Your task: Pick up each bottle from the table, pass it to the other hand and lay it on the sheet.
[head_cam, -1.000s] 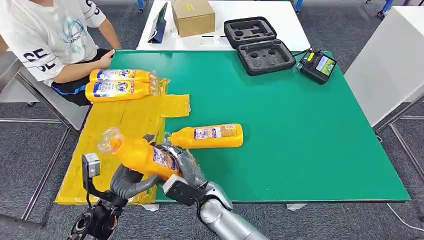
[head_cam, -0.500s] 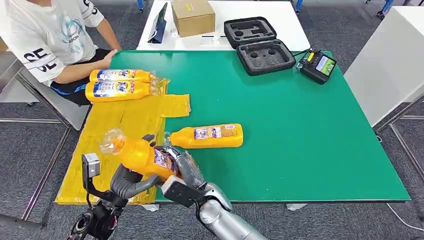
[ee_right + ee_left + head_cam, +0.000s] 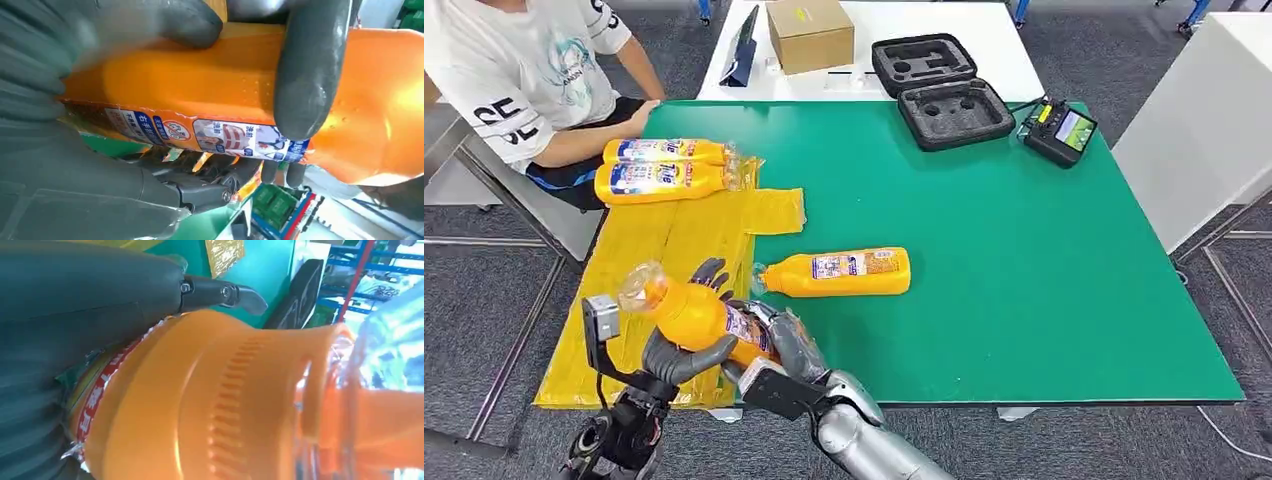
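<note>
1. Right then, mid-handover: the held bottle [image 3: 694, 315] hung in the air over the near edge of the table [image 3: 1024, 260], cap end tilted up and away to the robot's left.
2. Both hands were on it at once. The left hand [image 3: 686, 352] cupped the body from below with fingers wrapped around it; the right hand [image 3: 779, 335] had its fingers closed on the label end, plainly seen in the right wrist view.
3. Neither had let go, so I judged the pass itself was under way but not finished.
4. Score so far: two bottles on the sheet [image 3: 664, 167] lay side by side at the far end of the yellow sheet [image 3: 674, 240], close to a seated person [image 3: 524, 80].
5. One lying bottle [image 3: 839, 272] waited on the green, just beside the sheet, untouched.
6. So what was left, by my reckoning: release by the right hand, lay this one down, then fetch the last.
</note>
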Available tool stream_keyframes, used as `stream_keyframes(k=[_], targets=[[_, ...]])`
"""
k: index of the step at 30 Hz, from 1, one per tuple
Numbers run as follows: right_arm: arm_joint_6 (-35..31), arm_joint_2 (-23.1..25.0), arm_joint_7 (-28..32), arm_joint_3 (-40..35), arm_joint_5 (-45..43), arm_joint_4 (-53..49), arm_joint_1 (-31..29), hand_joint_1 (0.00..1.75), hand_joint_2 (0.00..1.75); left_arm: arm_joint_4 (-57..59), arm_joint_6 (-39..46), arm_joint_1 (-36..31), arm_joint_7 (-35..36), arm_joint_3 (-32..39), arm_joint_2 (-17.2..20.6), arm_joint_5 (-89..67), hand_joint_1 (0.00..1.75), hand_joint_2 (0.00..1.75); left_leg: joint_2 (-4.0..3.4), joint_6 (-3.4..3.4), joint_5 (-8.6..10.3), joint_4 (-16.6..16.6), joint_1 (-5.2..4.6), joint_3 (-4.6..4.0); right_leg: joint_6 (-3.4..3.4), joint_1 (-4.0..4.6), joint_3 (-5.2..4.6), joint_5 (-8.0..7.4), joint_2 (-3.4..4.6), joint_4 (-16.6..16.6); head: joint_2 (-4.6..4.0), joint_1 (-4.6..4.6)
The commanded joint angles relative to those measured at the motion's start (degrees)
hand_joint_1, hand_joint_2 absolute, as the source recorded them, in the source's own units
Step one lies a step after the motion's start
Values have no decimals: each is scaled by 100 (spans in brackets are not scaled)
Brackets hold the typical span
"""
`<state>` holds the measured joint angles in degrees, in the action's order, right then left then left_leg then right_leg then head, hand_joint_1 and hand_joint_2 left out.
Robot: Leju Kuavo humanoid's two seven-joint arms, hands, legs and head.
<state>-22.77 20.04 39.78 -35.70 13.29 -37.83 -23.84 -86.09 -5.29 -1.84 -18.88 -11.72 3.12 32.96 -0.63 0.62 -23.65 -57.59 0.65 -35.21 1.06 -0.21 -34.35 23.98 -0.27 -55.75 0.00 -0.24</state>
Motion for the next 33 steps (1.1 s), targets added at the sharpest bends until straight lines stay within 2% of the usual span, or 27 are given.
stream_keyframes(k=[1,10,11,12,13,14,18,23,27,30,33], targets=[[-142,-4,21,-815,-127,573,-163,175,175,456,324,-502,-56,-203,135,60,175,175,19,-3,-3,7,2,18,-3,1,22,9,-14,4,0,-2],[-255,-4,22,-834,-182,632,-226,171,175,567,622,-626,-99,-272,184,10,175,175,30,-3,-5,8,3,30,-4,2,35,14,-22,6,0,-4],[-277,-4,22,-801,-172,606,-218,61,175,583,648,-640,-106,-287,200,13,175,175,31,-3,-5,7,1,28,-4,1,33,14,-24,4,0,-4],[-277,-4,22,-801,-172,606,-218,0,175,583,648,-640,-106,-287,200,13,175,175,23,-2,0,4,3,13,-2,3,17,7,-18,4,0,-2],[-326,-4,22,-750,-175,546,-202,0,175,587,707,-641,-157,-268,203,-12,175,175,20,-2,0,4,2,12,-2,2,16,6,-16,4,0,-4],[-319,-4,22,-700,-232,484,-186,0,0,564,741,-630,-178,-252,214,-22,175,175,25,-3,-6,7,3,29,-4,3,33,13,-18,5,0,-4],[-326,-45,22,-506,-268,49,-113,0,0,462,1131,-629,-538,-157,248,-490,175,175,17,-3,-9,5,3,28,-4,3,32,13,-8,4,0,-2],[-308,-49,22,-446,-240,-17,-102,0,0,423,1161,-612,-565,-141,255,-553,175,175,14,-2,-1,3,1,9,-2,1,11,5,-9,2,0,-2],[-320,-320,22,-296,-337,-1379,254,0,0,317,1722,-516,-1024,76,275,-1263,173,175,7,-3,-4,3,5,14,-3,5,16,6,-3,3,0,-2],[-523,-574,22,-259,-262,-2542,509,0,0,162,2263,-358,-1465,313,283,-2029,155,175,18,-2,-8,1,4,20,-2,4,24,14,-15,1,0,-4],[-689,-663,22,-214,-205,-3205,676,0,0,-3,2812,-248,-1855,557,315,-2667,157,175,3,1,-6,-1,3,6,1,4,8,6,-1,0,0,-4]])
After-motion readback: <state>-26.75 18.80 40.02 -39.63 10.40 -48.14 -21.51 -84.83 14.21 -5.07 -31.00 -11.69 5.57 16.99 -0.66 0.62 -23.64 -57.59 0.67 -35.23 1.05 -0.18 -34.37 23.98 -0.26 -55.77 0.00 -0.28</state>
